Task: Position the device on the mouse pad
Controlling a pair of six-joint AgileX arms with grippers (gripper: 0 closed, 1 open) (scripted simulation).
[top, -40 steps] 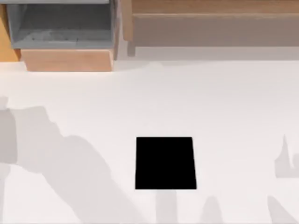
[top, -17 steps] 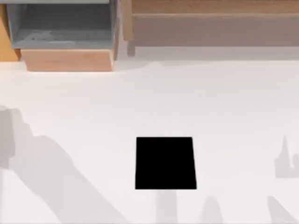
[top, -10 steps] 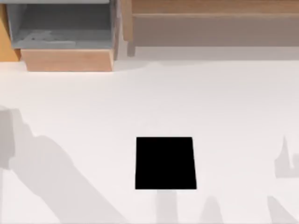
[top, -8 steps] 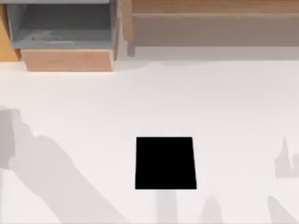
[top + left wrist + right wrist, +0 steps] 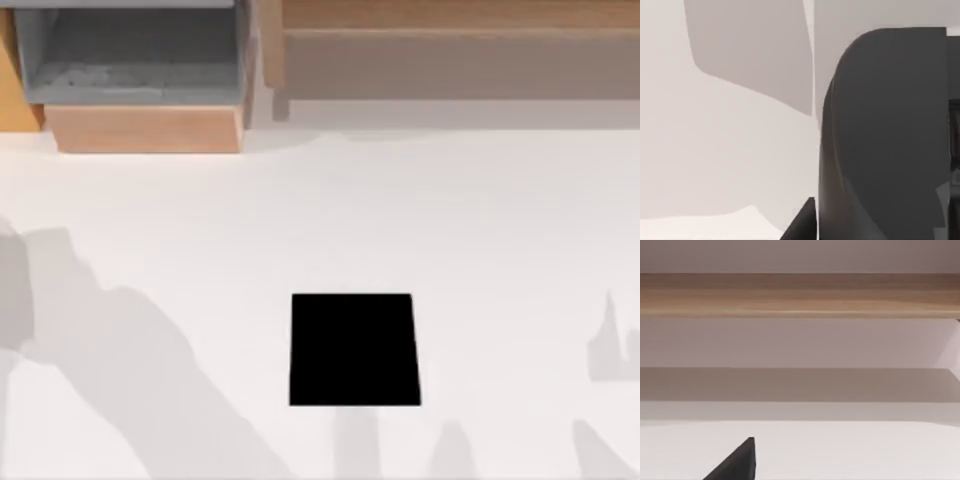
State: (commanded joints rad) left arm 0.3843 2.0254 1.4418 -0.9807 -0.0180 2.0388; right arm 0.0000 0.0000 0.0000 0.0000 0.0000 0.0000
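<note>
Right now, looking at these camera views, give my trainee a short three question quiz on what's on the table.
1. True or false: something already lies on the mouse pad.
2. Multiple choice: where is the open grey drawer in the top view? A) far left corner B) far right corner C) near edge, centre.
3. Fill in: the wooden shelf runs along the table's ____ edge.

Key: 1 false, the black pad is bare. 2 A. 3 far.
</note>
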